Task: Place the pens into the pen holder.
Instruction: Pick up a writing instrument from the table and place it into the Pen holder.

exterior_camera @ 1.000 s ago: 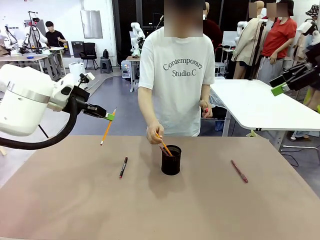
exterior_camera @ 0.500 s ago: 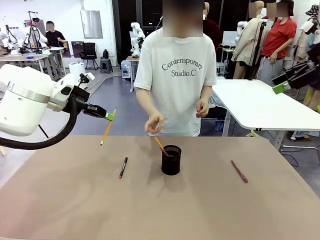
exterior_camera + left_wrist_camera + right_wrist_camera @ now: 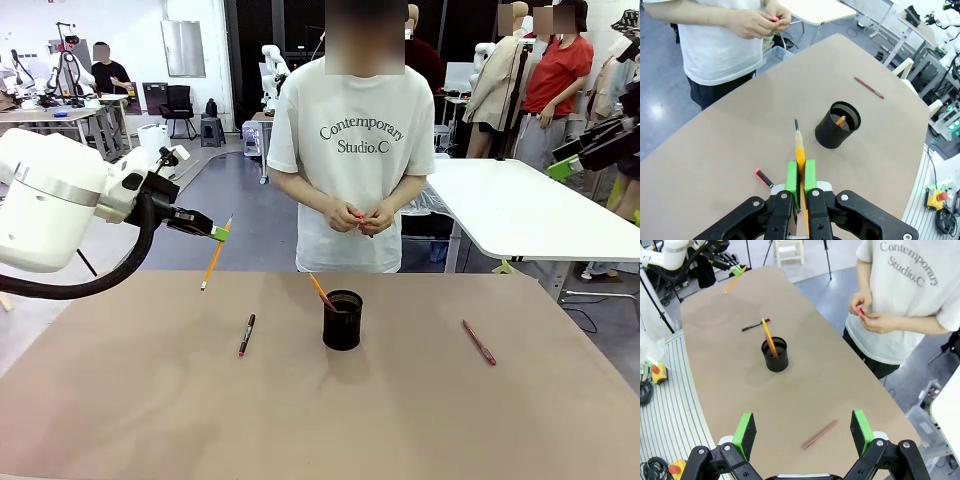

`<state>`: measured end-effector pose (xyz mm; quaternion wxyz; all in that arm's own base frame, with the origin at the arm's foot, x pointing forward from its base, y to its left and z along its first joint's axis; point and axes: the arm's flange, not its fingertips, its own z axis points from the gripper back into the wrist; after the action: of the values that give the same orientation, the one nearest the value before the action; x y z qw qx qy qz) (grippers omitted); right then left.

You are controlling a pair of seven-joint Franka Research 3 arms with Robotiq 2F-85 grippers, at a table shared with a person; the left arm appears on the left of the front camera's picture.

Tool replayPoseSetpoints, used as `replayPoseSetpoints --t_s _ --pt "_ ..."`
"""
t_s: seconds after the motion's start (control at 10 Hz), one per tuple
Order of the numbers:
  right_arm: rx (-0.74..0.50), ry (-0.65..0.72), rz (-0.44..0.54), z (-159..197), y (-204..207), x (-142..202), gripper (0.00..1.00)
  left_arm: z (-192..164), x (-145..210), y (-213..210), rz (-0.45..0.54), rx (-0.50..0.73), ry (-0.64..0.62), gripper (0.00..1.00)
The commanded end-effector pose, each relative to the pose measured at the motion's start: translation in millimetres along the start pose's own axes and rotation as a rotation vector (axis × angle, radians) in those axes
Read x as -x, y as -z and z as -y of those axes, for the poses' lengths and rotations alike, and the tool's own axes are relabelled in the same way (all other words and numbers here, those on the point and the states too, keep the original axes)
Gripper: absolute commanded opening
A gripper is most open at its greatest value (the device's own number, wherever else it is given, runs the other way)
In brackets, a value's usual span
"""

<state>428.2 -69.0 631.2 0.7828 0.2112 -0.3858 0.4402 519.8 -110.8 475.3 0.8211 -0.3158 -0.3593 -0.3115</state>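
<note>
While it's hanging above the table's left part, left gripper (image 3: 218,233): clamping shut on the orange-yellow pencil (image 3: 213,258) near its upper end, w/ the eraser end pointing down at a slight tilt, well apart from the pen holder (image 3: 342,322).
Right gripper (image 3: 802,430): standing wide open, carrying nothing, hovering high off the table's right side.
Pen holder: sitting upright mid-table (image 3: 150,420), w/ one orange pencil (image 3: 320,290) already leaning in it.
Dark pen (image 3: 246,335): lying flat between the held pencil and the holder.
Pinkish-red pen (image 3: 478,342): lying flat on the right part, well apart from the holder.
Risk, long free end: you're gripping the pencil high, so the eraser end is prob. hard to aim. If it's catching the rim or mesh instead of the mouth, it could be tipping or shoving the light cup.
Risk, leaning pencil: it's taking up one side of the mouth — coming in on that side, you're risking a jam or levering it out.
Risk, release height: letting go too high, you're inviting a bounce back out.
Risk, flat pens: both are thin and lying flush, so the pads may be scraping the table or rolling them away instead of pinching.
Risk, person's hands (image 3: 362,215): they're fiddling w/ sth small and pink at the far edge, off the table for now — a reach toward the cup mid-move would be crossing your path.
</note>
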Motion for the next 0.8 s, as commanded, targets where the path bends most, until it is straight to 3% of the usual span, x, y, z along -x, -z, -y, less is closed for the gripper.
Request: replayPoseSetpoints --t_s 0.0,0.7 --pt "-0.001 0.0 -0.001 0.5 0.3 -0.1 1.0 0.1 -2.5 0.1 0.002 -0.005 -0.007 0.0" --pt "-0.001 0.0 -0.001 0.5 0.3 -0.1 1.0 0.1 -2.5 0.1 0.002 -0.005 -0.007 0.0"
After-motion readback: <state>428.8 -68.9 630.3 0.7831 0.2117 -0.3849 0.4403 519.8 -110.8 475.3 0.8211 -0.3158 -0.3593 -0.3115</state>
